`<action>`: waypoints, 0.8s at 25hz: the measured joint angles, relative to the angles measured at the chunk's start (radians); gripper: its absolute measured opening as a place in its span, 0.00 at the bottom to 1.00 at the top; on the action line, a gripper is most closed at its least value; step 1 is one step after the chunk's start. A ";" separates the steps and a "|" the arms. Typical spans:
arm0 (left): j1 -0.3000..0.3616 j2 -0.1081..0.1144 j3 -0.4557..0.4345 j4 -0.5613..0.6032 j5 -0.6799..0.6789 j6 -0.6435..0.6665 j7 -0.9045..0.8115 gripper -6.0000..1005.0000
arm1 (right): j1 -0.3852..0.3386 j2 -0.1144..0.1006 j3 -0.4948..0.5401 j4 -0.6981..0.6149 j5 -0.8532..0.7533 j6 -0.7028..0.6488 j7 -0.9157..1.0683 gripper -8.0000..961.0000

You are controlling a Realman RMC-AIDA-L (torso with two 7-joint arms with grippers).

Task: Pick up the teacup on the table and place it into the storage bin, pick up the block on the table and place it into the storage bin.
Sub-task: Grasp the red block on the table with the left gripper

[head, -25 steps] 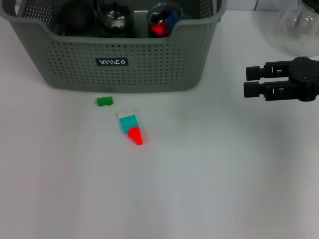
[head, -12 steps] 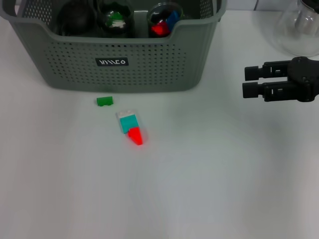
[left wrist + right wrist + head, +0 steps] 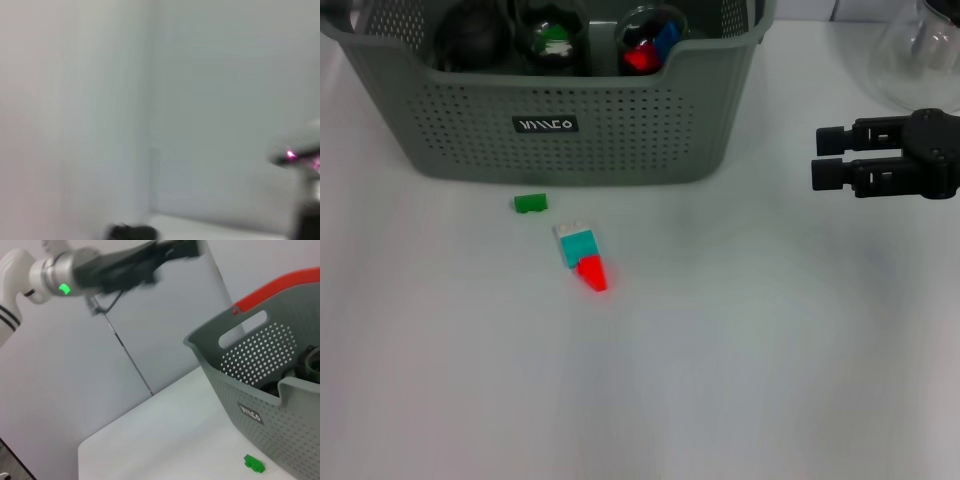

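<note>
The storage bin (image 3: 620,130) stands at the back of the white table, also seen in the right wrist view (image 3: 270,360). Inside it sit three dark teacups; the middle one (image 3: 552,40) holds a green piece, the right one (image 3: 648,40) red and blue pieces. No teacup shows on the table. A small green block (image 3: 530,203) (image 3: 254,463) lies just in front of the bin, and a white, teal and red block (image 3: 582,257) lies nearer. My right gripper (image 3: 816,158) hovers open at the right, well away from both. My left arm (image 3: 100,270) is raised high, blurred.
A clear glass flask (image 3: 920,50) stands at the back right, behind my right gripper. The bin has a red handle (image 3: 280,287) on its far side. The left wrist view shows mostly pale walls.
My right gripper has stayed in place. A green piece now shows in the middle teacup where none showed a second ago. The blocks on the table have not moved.
</note>
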 joint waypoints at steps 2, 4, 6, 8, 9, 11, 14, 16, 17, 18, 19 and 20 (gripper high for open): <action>0.019 -0.007 0.014 0.003 0.032 0.065 0.038 0.77 | 0.001 0.000 0.000 0.000 0.001 0.002 0.000 0.74; 0.026 -0.013 0.050 0.000 0.098 0.103 0.057 0.77 | 0.003 0.003 0.001 0.002 0.001 0.006 0.001 0.74; 0.022 -0.018 0.116 0.001 0.198 0.126 0.071 0.77 | 0.003 0.006 0.001 0.003 0.001 0.013 0.006 0.74; 0.011 -0.022 0.173 0.002 0.276 0.132 0.084 0.77 | 0.004 0.009 0.004 0.008 0.001 0.020 0.010 0.74; 0.002 -0.024 0.199 -0.001 0.304 0.131 0.093 0.77 | 0.005 0.010 0.007 0.013 0.001 0.021 0.011 0.74; -0.021 -0.031 0.255 -0.023 0.356 0.128 0.130 0.77 | 0.009 0.011 0.018 0.030 0.001 0.029 0.011 0.74; -0.040 -0.046 0.298 -0.047 0.414 0.121 0.211 0.77 | 0.017 0.012 0.027 0.059 0.002 0.049 0.011 0.74; -0.052 -0.056 0.320 -0.050 0.465 0.114 0.265 0.76 | 0.022 0.012 0.028 0.079 0.003 0.065 0.012 0.74; -0.061 -0.060 0.339 -0.049 0.504 0.109 0.298 0.76 | 0.025 0.012 0.029 0.090 0.003 0.072 0.013 0.74; -0.070 -0.061 0.360 -0.049 0.534 0.104 0.323 0.76 | 0.029 0.012 0.033 0.113 0.003 0.088 0.014 0.74; -0.079 -0.061 0.383 -0.048 0.562 0.099 0.346 0.76 | 0.029 0.012 0.033 0.113 0.003 0.088 0.014 0.74; -0.088 -0.061 0.403 -0.048 0.585 0.093 0.365 0.76 | 0.031 0.013 0.035 0.123 0.003 0.095 0.013 0.74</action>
